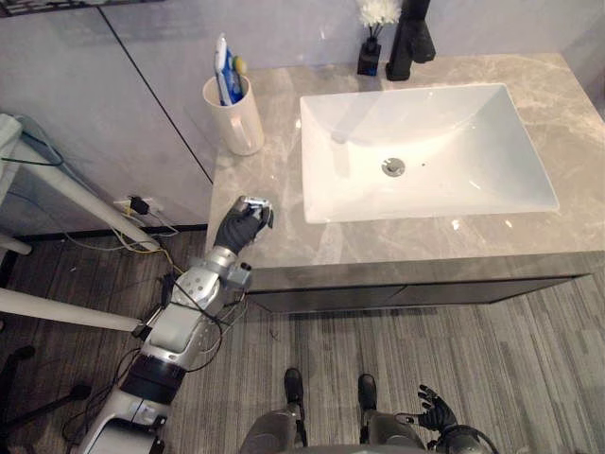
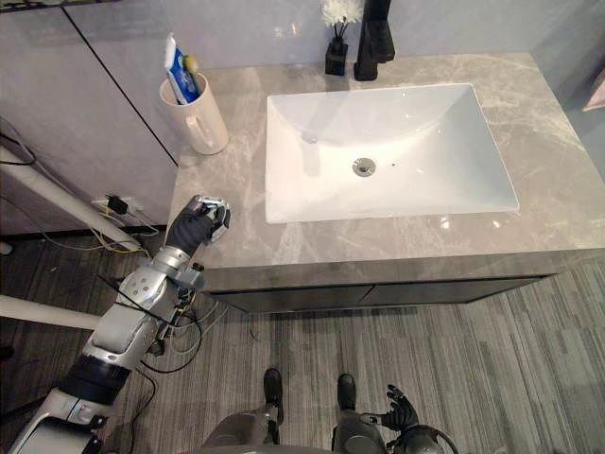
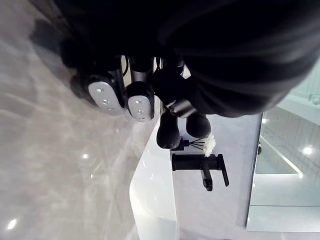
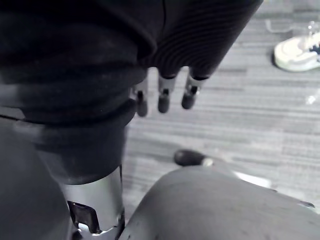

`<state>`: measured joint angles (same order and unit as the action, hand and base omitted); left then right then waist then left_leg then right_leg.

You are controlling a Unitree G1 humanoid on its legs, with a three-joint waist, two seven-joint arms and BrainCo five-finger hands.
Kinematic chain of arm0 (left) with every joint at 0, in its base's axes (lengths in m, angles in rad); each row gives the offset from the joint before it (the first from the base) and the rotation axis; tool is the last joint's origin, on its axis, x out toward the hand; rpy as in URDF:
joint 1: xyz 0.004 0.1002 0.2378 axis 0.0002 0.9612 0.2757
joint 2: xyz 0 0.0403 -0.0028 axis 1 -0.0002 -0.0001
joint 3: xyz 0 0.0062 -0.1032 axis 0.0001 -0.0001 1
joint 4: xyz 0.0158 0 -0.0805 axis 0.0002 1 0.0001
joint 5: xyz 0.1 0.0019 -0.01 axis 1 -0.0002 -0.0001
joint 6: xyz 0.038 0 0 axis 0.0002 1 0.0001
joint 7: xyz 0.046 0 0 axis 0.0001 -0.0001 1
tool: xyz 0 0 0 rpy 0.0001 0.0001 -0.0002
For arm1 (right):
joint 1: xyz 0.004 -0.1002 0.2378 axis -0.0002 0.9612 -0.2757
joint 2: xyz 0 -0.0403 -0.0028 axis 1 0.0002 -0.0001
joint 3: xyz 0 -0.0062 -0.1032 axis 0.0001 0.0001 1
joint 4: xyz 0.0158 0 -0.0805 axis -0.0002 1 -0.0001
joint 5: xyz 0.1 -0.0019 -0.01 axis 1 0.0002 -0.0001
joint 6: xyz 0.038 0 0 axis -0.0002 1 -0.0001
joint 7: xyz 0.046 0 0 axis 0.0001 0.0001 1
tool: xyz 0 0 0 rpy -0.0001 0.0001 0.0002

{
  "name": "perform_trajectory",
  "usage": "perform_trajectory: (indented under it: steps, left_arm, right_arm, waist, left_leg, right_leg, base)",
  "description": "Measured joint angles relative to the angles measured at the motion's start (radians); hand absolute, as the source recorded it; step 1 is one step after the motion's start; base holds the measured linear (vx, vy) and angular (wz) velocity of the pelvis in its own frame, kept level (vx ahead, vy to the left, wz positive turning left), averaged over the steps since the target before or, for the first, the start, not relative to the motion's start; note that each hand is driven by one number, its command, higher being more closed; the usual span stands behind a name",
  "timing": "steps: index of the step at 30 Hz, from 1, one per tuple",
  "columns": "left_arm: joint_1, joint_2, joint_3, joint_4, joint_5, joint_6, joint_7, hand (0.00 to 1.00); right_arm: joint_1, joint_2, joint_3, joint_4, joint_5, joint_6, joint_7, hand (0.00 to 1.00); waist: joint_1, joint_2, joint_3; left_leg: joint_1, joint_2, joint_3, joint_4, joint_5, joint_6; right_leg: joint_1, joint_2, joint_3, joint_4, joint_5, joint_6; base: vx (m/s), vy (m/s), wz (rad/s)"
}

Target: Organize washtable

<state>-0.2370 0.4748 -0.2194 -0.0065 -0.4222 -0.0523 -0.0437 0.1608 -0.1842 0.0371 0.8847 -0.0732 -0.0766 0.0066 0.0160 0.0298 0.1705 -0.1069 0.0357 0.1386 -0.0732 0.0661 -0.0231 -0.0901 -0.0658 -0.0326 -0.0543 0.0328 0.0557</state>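
Cup [image 1: 233, 118], white, upright, holding toothpaste tube [image 1: 223, 71] and toothbrush [image 1: 240, 66]: rear-left corner of desk [image 1: 284, 232], beside sink [image 1: 444, 132]. Left hand [image 1: 241, 225]: front-left edge, fingers curled, nothing seen in them; cup lies straight rearward, so this hand is nearer. Right hand [image 1: 435, 409]: low, fingers relaxed, idle.

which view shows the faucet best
Left wrist view: the faucet shows whole and side on, its spout clear. Both eye views look down on it at the back of the counter, with its top cut off by the picture's edge.
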Motion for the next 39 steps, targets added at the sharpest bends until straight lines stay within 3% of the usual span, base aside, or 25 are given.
perform_trajectory:
  steps: [5, 12, 20, 30, 39]
  left_arm:
    - [0.000, -0.023, 0.039, 0.026, 0.017, -0.002, 0.006, 1.00]
    - [-0.206, -0.117, 0.084, 0.216, 0.143, -0.007, 0.099, 1.00]
    - [-0.395, -0.116, 0.153, 0.354, 0.161, -0.009, 0.179, 1.00]
    - [-0.612, -0.097, 0.194, 0.436, 0.198, -0.025, 0.257, 1.00]
    - [-0.701, -0.073, 0.228, 0.508, 0.198, -0.026, 0.305, 1.00]
  right_arm:
    - [-0.002, 0.009, 0.001, 0.016, -0.006, 0.000, 0.001, 0.00]
    - [-0.006, 0.018, 0.003, 0.021, -0.007, 0.007, 0.000, 0.00]
    - [-0.008, 0.033, 0.012, -0.024, -0.007, 0.008, -0.002, 0.00]
    - [-0.008, 0.041, 0.015, -0.104, -0.006, -0.004, -0.010, 0.00]
    - [-0.008, 0.040, 0.042, -0.125, -0.005, -0.016, -0.024, 0.00]
  waist:
    - [-0.003, -0.021, -0.017]
    - [-0.004, -0.047, -0.026]
    - [-0.030, -0.078, -0.003]
    - [-0.032, -0.109, 0.104]
    - [-0.040, -0.117, 0.124]
  left_leg:
    - [0.000, -0.001, -0.002, -0.016, 0.010, -0.001]
    - [-0.031, -0.002, -0.012, -0.018, 0.020, 0.002]
    - [-0.064, 0.000, 0.004, -0.014, 0.020, 0.002]
    - [-0.114, -0.002, 0.008, 0.003, 0.031, 0.009]
    - [-0.129, -0.002, 0.011, 0.002, 0.037, 0.011]
  right_leg:
    - [-0.005, -0.001, -0.003, -0.004, 0.001, 0.001]
    - [-0.025, 0.006, -0.018, -0.018, 0.006, 0.002]
    - [-0.059, 0.010, 0.004, -0.018, 0.016, 0.002]
    - [-0.114, -0.002, 0.012, 0.000, 0.031, 0.003]
    - [-0.130, -0.003, 0.013, 0.002, 0.037, 0.003]
  base:
    - [0.00, 0.002, 0.02]
    - [0.03, -0.005, 0.05]
    - [0.02, 0.000, -0.08]
    - [-0.04, 0.014, -0.02]
    - [0.00, 0.000, 0.00]
